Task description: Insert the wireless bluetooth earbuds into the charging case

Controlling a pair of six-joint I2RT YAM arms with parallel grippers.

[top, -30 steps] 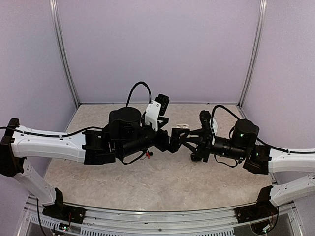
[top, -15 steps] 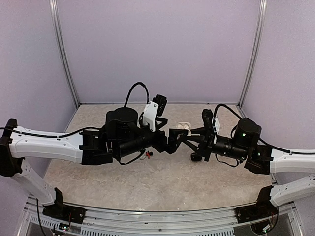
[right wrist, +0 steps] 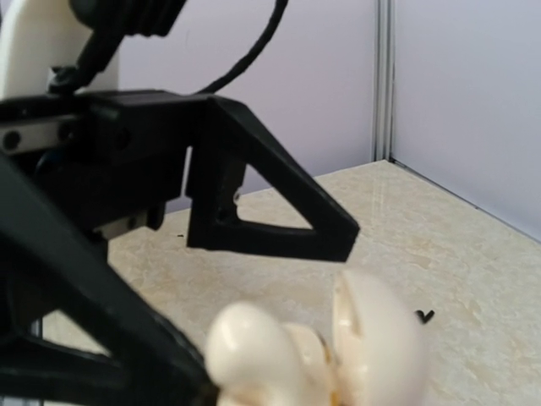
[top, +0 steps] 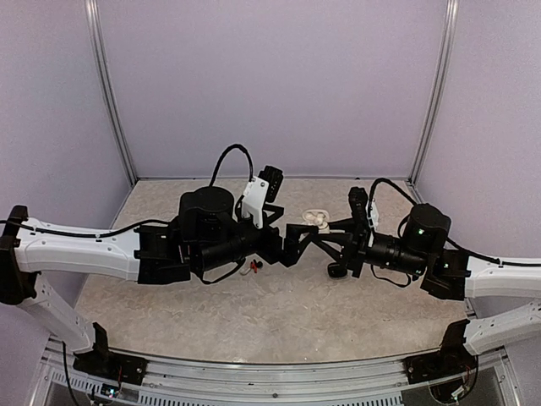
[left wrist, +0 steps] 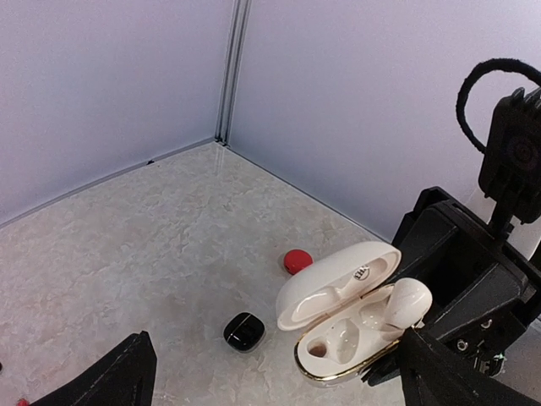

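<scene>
Right claw [top: 314, 230] is gripping the open white case [left wrist: 334, 288] above the bench [left wrist: 127, 254]. Left claw [top: 289, 240] is hanging wide open just beside it.

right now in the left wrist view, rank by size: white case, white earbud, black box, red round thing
1. white case
2. white earbud
3. black box and red round thing: near alike; black sits closer to the camera, so unranked

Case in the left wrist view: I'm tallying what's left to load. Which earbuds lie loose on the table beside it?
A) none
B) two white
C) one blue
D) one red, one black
A: no earbuds lie on the table near the open case.
</scene>
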